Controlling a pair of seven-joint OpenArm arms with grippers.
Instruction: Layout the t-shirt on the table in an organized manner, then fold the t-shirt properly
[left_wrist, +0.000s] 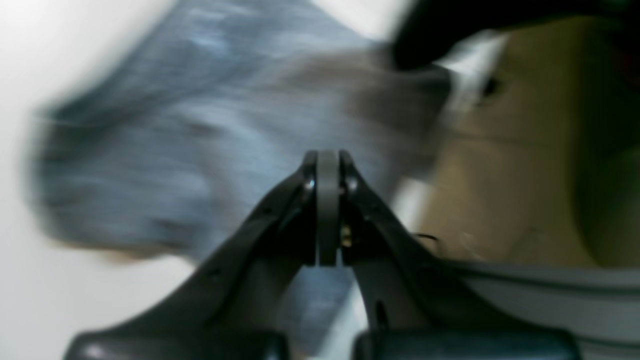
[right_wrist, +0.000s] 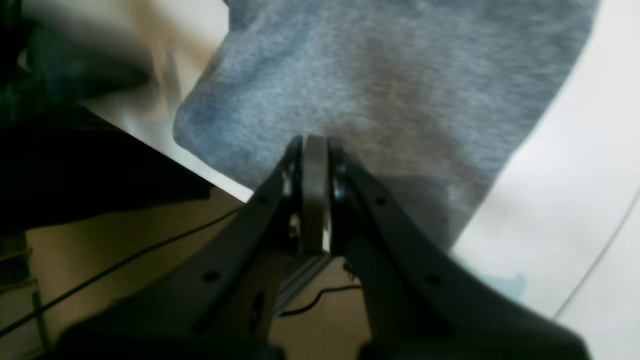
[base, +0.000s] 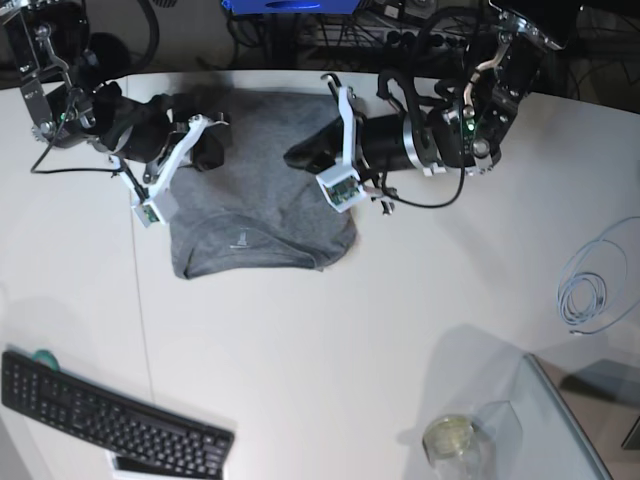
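The grey t-shirt (base: 260, 200) lies on the white table (base: 330, 370) towards its far side, with the pale neck label facing the near edge. My left gripper (base: 298, 157) hovers over the shirt's right part. In the left wrist view the left gripper (left_wrist: 328, 156) is shut, pads flat together with no cloth between them, and the t-shirt (left_wrist: 190, 130) is blurred behind it. My right gripper (base: 212, 150) is at the shirt's left part. Seen from its wrist, the right gripper (right_wrist: 315, 140) is shut with its tip at the t-shirt (right_wrist: 400, 75). No fabric shows between the pads.
A black keyboard (base: 110, 420) lies at the near left. A glass jar (base: 450, 437) and a clear glass panel (base: 570, 420) stand at the near right. A coil of pale cable (base: 590, 290) lies at the right. A dark seam line (base: 143, 320) runs down the table's left.
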